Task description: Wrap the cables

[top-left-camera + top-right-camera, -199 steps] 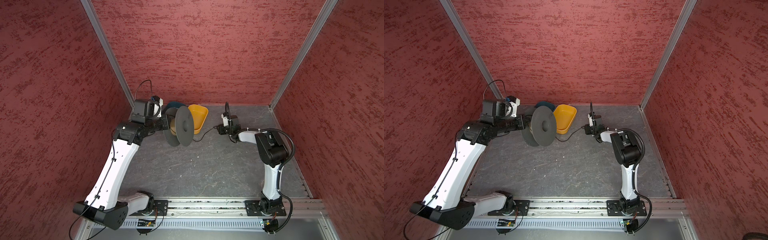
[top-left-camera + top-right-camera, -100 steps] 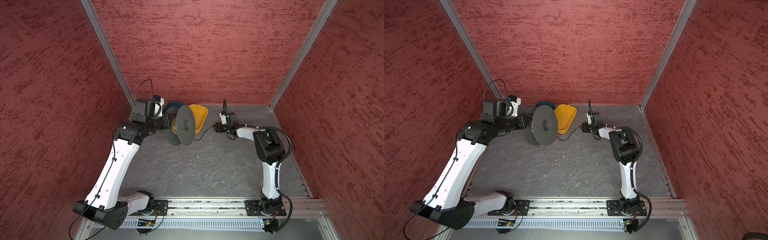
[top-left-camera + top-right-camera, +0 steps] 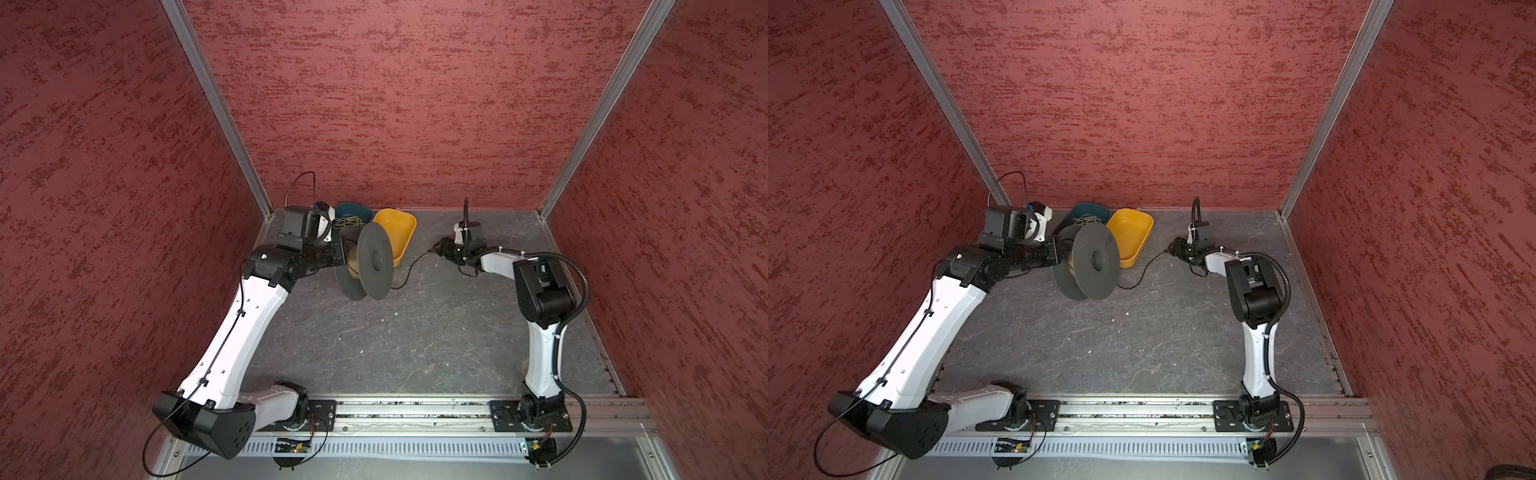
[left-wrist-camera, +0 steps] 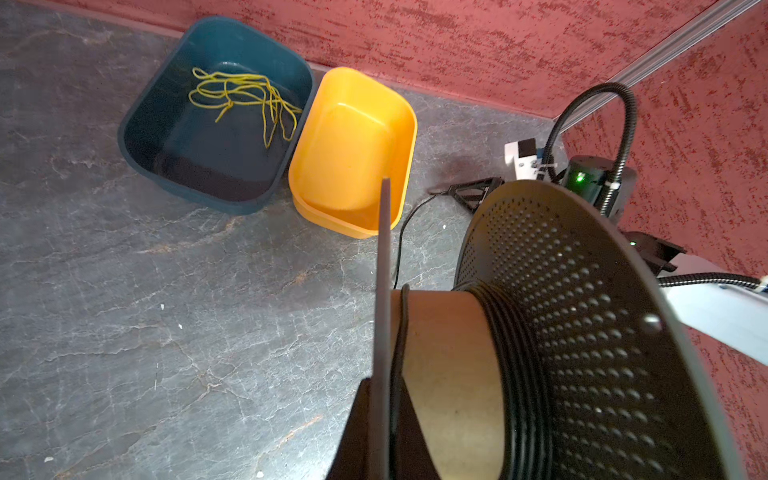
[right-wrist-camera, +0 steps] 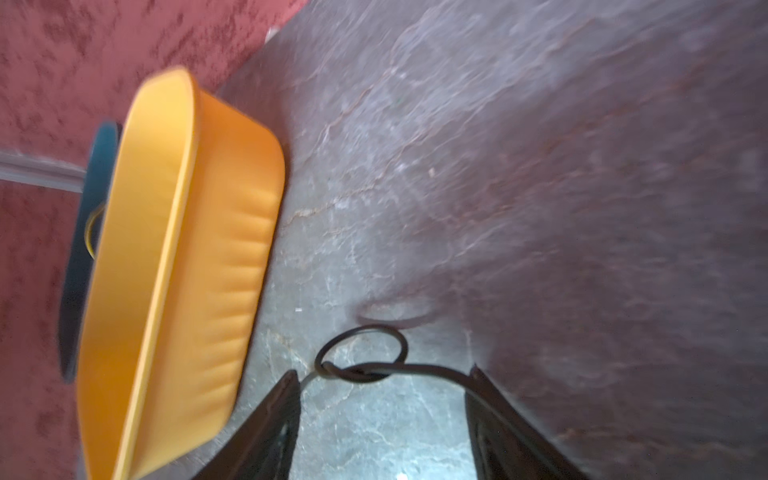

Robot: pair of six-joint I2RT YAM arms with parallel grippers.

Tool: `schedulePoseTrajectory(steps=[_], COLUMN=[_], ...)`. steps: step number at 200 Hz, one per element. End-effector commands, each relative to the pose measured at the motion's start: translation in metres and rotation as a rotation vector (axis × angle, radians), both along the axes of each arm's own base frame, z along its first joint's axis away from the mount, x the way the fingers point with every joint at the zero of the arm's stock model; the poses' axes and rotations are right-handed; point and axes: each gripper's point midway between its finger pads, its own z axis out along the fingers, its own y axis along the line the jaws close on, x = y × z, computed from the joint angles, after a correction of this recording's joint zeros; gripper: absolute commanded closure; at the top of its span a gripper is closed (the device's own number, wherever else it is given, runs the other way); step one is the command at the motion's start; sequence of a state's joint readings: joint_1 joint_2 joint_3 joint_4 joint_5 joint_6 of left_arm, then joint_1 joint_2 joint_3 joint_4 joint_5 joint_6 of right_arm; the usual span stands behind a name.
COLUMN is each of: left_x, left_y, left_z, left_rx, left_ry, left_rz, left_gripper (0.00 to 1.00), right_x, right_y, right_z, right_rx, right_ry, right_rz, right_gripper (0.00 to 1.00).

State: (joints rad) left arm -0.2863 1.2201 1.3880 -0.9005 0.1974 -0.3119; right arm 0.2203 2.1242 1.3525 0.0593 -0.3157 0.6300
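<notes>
Top views: right gripper (image 3: 439, 248) at 3 o'clock of spool (image 3: 375, 261), jaws apart around looped cable (image 3: 409, 269); suggest clearing loop, then pinching taut.

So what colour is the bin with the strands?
Dark teal bin, clearest in left wrist view.

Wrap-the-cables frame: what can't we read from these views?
- Left pincer: in view at the spool's left side in both top views. The left wrist view shows only finger stubs clamped on the flange.
- Cable at the right pincer: the right wrist view is blurred and cut by the frame edge, so contact with the open fingers is unclear.
- Wound turns: in the left wrist view, the flange covers the core's far side.
- Blue tub: partly behind the spool in both top views.
</notes>
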Motion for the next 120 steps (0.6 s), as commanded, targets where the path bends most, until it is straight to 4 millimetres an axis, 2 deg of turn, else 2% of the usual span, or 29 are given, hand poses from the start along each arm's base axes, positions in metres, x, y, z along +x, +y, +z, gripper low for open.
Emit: schedulePoseTrajectory(steps=[1,28,75,99,120], left_x=[0.006,0.008,0.010,0.011,0.012], left_y=[-0.014,-0.018,-0.017,-0.009,0.000], left_z=[0.026,0.007,-0.013,-0.024,-0.033], left_rx=[-0.118,-0.175,-0.293,-0.342,-0.410], left_ry=[-0.118,-0.083,-0.067,-0.070,-0.079], left_rz=[-0.030,-0.035,-0.031,-0.011,0.012], left_gripper=[0.99,1.00,1.00,1.00,1.00], right_x=[0.011,0.018,0.024,0.021,0.014], right_y=[-0.004,-0.015,-0.032,-0.037,-0.047], right_z=[0.019,0.013,0.017,0.024,0.038], right_rx=[0.094,0.127,0.123,0.096,0.065], right_ry=[-0.033,-0.023,-0.047,-0.065,-0.105], right_rz=[-0.058,-0.095,-0.133,-0.132,-0.156], right_gripper=[0.48,0.63,1.00,1.00,1.00])
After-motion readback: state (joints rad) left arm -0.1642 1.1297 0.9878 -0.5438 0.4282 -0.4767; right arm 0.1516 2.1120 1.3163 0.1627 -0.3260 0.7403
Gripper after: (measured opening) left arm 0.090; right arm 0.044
